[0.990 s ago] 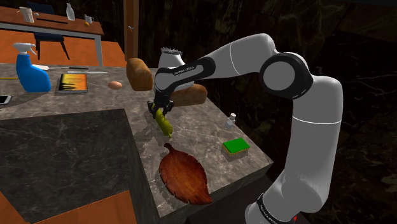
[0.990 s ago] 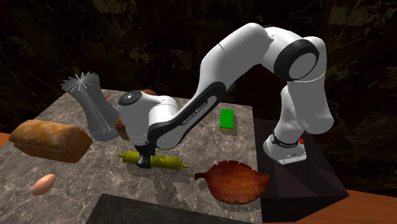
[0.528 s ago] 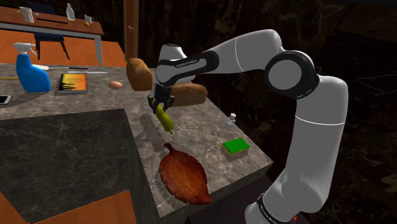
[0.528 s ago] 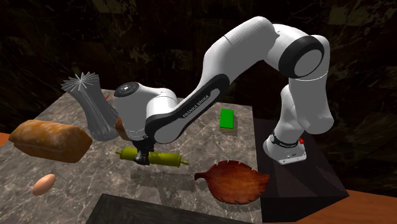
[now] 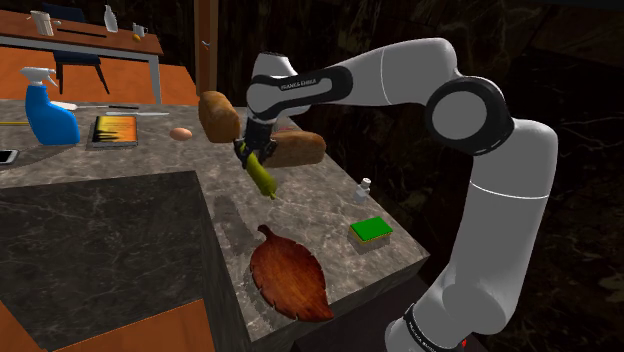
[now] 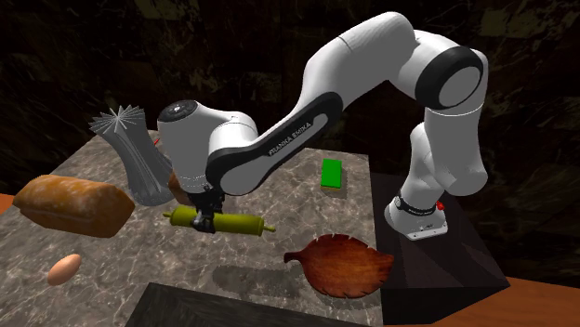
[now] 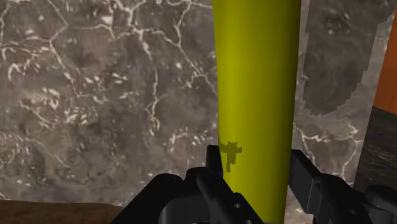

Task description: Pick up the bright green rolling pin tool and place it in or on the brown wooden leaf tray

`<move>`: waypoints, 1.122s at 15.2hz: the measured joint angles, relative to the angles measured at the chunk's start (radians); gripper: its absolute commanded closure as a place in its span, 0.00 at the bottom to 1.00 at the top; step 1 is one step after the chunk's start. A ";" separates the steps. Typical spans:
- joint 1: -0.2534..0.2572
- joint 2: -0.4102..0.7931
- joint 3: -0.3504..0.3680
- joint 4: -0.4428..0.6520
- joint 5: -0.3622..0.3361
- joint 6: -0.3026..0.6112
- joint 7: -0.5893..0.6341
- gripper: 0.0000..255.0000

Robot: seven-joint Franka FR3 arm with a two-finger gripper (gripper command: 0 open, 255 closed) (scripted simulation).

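Green-yellow rolling pin (image 5: pixel 262 177): in the air, clear of the grey marble counter (image 5: pixel 335 205). It hangs near the bread loaf (image 5: pixel 297 148) and well apart from the brown leaf tray (image 5: pixel 290 276).
Gripper (image 5: pixel 251 156): closed on the pin's barrel, with one black finger pressed to each side.
Handling: probably stiff, light and not fragile. The barrel looks smooth and round, so it could roll or swing in the clasp.
Hold point: the grasp sits off-centre, toward the pin's end at the second exterior view's left, and the longer free end tips slightly down. A hold nearer the middle would likely balance better.
Wrist view: shows the fingers touching both flanks, with marble beneath.
Second exterior view: shows the pin's shadow lying on the counter below it, which confirms the lift, and shows that the grasp is off-centre.
Shoulder view: shows the stretch of counter between the pin and the tray.
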 measured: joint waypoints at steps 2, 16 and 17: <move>-0.001 -0.008 0.000 0.017 0.001 -0.025 -0.001 1.00; 0.041 -0.362 0.048 -0.403 0.052 0.047 0.070 1.00; 0.046 -0.403 0.053 -0.451 0.061 0.055 0.074 1.00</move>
